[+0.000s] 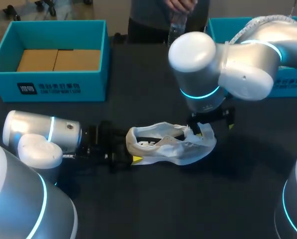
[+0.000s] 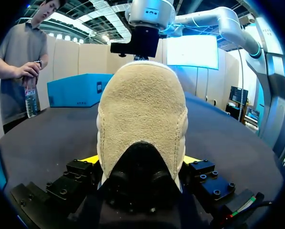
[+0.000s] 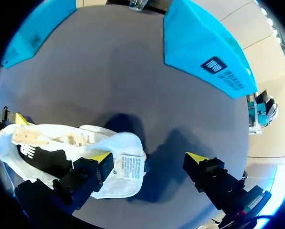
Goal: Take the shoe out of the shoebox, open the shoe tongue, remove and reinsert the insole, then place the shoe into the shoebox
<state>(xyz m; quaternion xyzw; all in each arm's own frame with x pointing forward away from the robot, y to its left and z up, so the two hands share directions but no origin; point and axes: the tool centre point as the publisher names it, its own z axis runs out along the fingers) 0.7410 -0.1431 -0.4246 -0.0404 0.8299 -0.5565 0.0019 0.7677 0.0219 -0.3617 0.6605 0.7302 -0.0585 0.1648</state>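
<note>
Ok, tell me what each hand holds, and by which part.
Left hand grips the shoe by its heel, a finger on each side. Right hand is open, holding nothing.

For surroundings I have, among other things, the table (image 1: 153, 199): a dark, matte charcoal top that fills my head view from side to side. In the right wrist view it looks greyer, with soft-edged shadows lying across it. In the left wrist view it runs flat and even out to its far edge.
</note>
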